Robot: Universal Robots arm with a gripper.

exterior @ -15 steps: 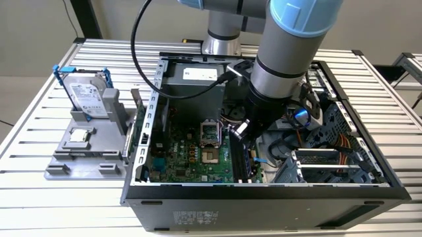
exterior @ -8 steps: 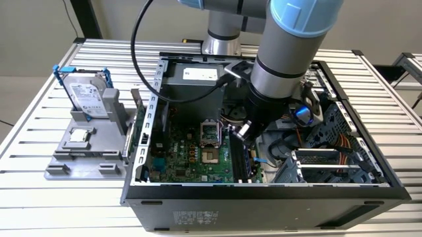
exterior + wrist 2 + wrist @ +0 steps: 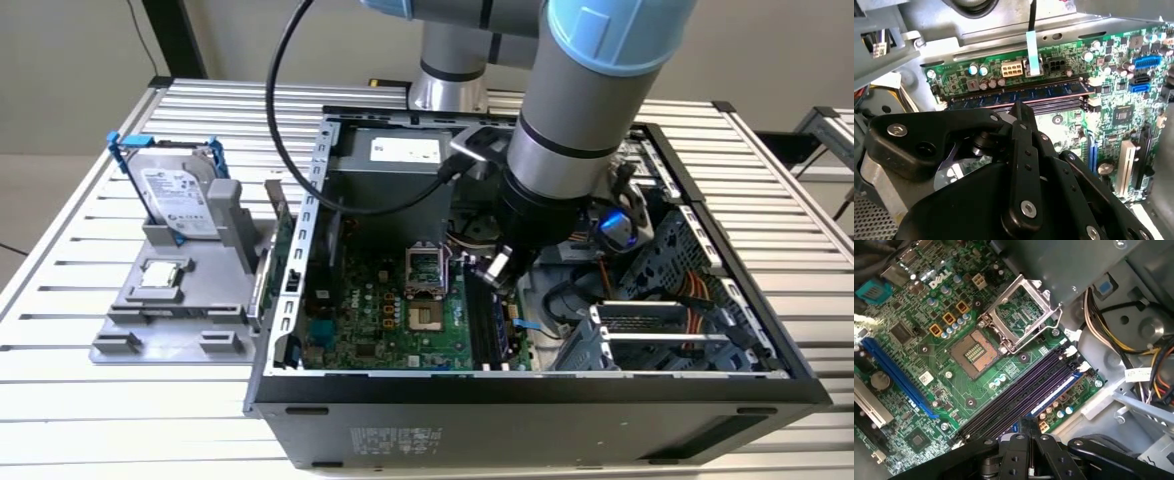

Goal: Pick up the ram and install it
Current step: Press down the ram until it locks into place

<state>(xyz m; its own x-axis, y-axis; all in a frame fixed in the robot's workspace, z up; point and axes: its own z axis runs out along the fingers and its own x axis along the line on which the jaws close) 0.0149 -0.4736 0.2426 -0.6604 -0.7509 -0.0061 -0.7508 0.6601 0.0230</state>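
Ram (image 3: pixel 1019 95) sits edge-up in a slot on the motherboard (image 3: pixel 919 315), just under the pincer (image 3: pixel 1021 112). We judge it light, stiff, fragile; hold the long edges. Pincer looks closed, empty.

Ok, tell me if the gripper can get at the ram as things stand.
Probably yes: the gripper sits right above the ram, which lies along the motherboard slots, with nothing seen between them.
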